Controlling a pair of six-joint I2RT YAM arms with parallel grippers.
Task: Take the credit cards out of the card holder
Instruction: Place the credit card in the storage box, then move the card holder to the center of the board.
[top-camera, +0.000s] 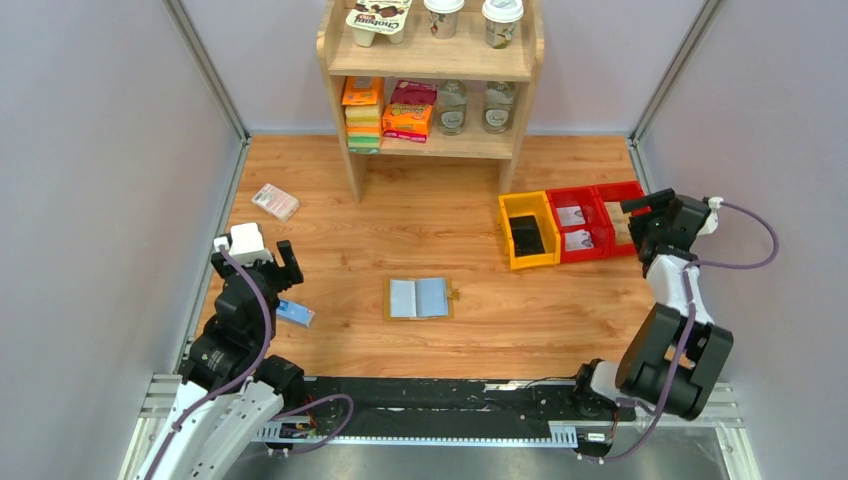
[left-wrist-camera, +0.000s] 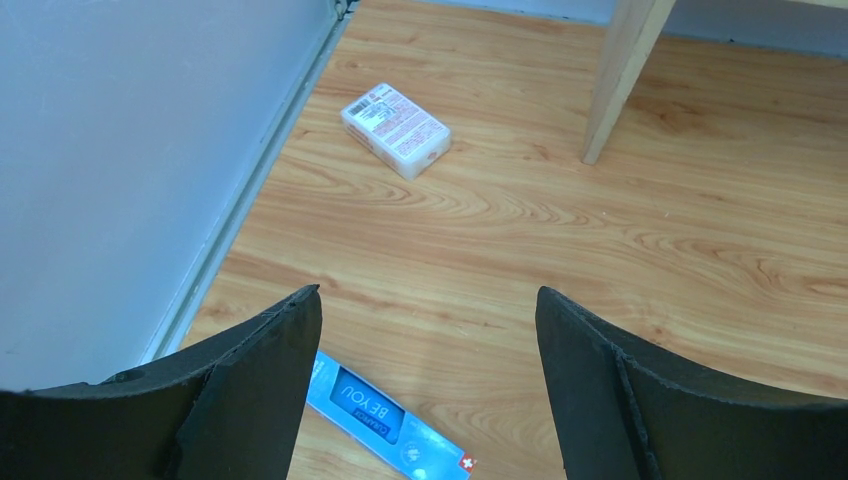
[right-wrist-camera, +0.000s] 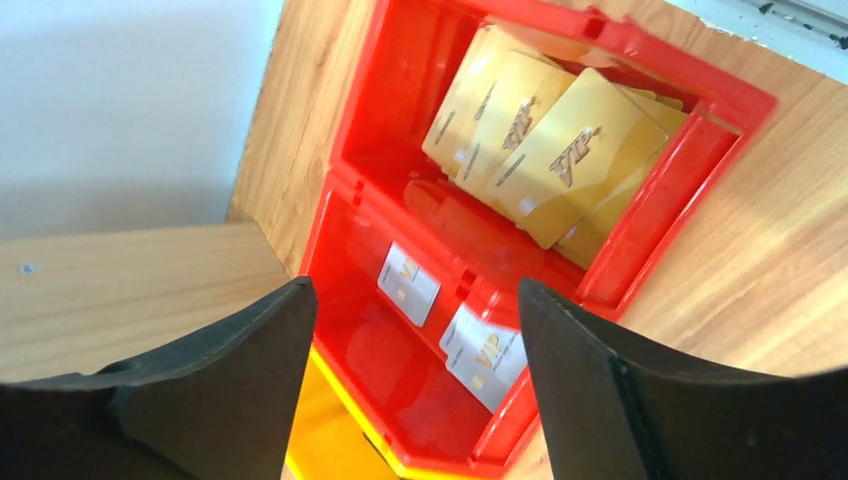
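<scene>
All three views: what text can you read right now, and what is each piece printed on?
"VIP": gold plastic cards leaning in the end red plastic bin.
"VIP": white cards in the neighbouring red bin.
"BE YOU": blue rectangular bar, upside down.
"Chobani": yoghurt multipack on the top wooden shelf.
Pink-white packet: print too small to read.

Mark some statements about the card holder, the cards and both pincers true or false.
1. The card holder lies open on the table. True.
2. The left pincer grips the blue bar. False: it is open, and the blue bar lies on the table.
3. Gold cards lie in a red bin. True.
4. The right pincer is shut on a card. False: it is open and holds nothing.
</scene>
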